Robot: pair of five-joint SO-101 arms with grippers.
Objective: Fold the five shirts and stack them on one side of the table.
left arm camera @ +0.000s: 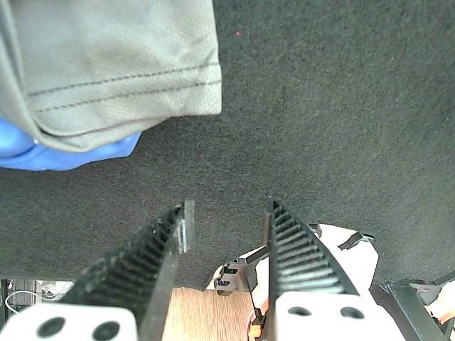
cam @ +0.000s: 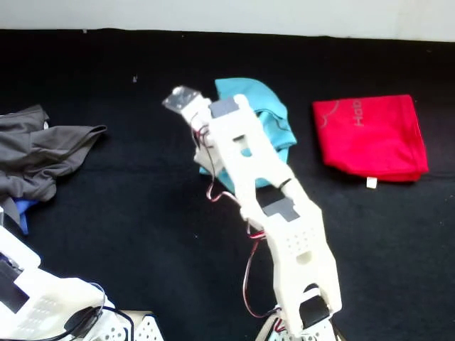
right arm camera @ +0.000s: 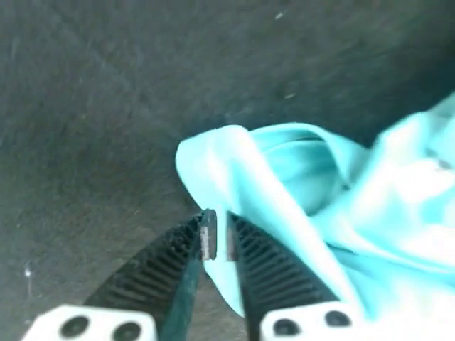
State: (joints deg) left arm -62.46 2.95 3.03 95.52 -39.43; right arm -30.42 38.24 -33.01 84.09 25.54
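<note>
High view shows a black tabletop (cam: 142,213) with the right arm (cam: 270,192) stretched out from the near edge to the turquoise shirt (cam: 274,121), which lies rumpled about the middle of the far half. To that shirt's right, with a strip of bare tabletop between them, the red shirt (cam: 370,138) lies flat and folded into a neat rectangle. At the left edge the grey shirt (cam: 43,149) sits crumpled, one part trailing out toward the centre, and a bit of the blue shirt (cam: 21,213) pokes out from under its near side. The left arm (cam: 35,298) is in the near left corner, close to the grey shirt.

From the right wrist view, the right hand (right arm camera: 217,238) has its jaws drawn in to a thin slit, above a raised fold at the edge of the turquoise shirt, with the rest of the cloth bunched beyond.

From the left wrist view, the left hand (left arm camera: 227,217) has its jaws spread well apart and grips nothing. Bare black tabletop lies between them, and the grey shirt's stitched hem and the blue cloth beneath it are just beyond.
</note>
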